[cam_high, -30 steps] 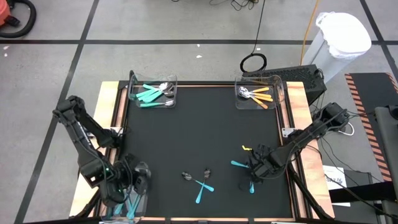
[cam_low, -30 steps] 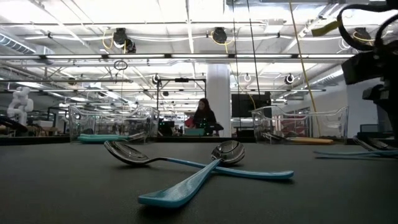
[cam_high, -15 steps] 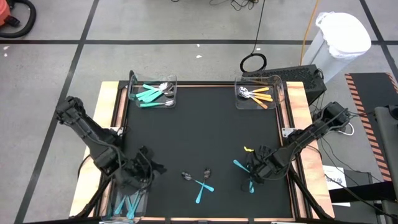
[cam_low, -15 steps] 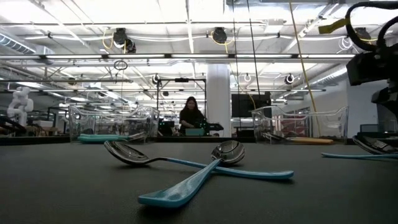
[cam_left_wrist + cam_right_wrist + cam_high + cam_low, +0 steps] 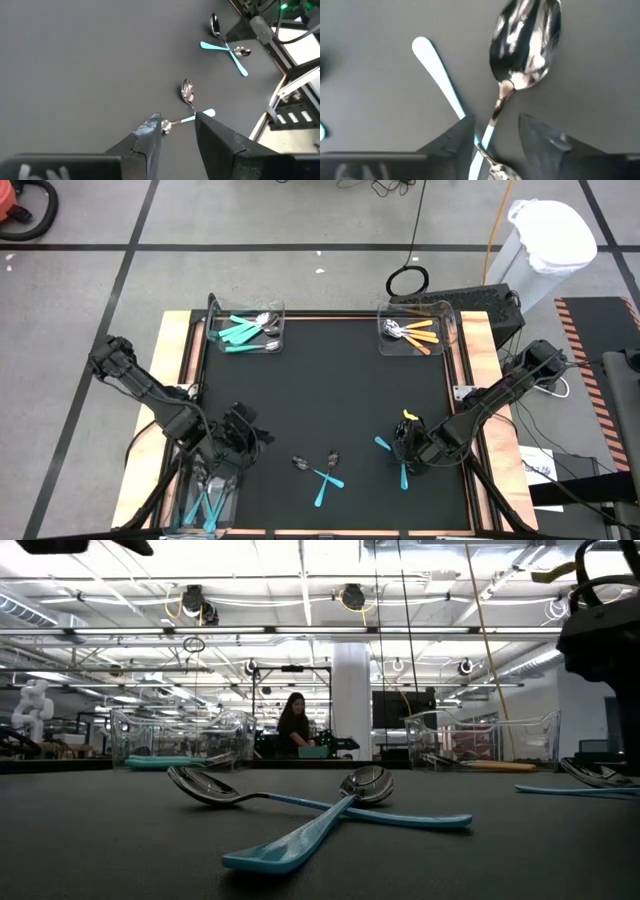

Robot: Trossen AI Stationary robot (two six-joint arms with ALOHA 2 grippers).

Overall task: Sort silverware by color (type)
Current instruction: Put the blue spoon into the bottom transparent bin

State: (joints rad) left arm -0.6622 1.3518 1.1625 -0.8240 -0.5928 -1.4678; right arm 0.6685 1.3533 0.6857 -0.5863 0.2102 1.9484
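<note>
Two crossed teal-handled spoons (image 5: 322, 470) lie flat mid-table near the front edge; they also fill the low view (image 5: 320, 810). My left gripper (image 5: 246, 442) hovers to their left, open, nothing between its fingers (image 5: 177, 131). Two more teal spoons (image 5: 385, 446) lie crossed at the right, one bowl (image 5: 525, 40) shiny. My right gripper (image 5: 402, 452) points down over them, open, one finger on each side of their crossing (image 5: 492, 135). My right gripper comes down from above over the place where the two teal handles (image 5: 485, 132) cross; both spoons lie flat on the table. One finger (image 5: 457, 142) shows right against a handle, but I cannot tell whether it touches.
A clear bin (image 5: 245, 330) at the far left holds teal silverware and one at the far right (image 5: 415, 332) orange-handled pieces. A third bin (image 5: 205, 500) with teal pieces stands at the near left corner. A small yellow piece (image 5: 408, 416) shows atop the right hand.
My left gripper has swung from above the near left bin toward the table's middle and the crossed spoons, turning as it went. My right gripper has stayed in place and rolled about its own axis; the teal spoon beside it has turned slightly on the table.
</note>
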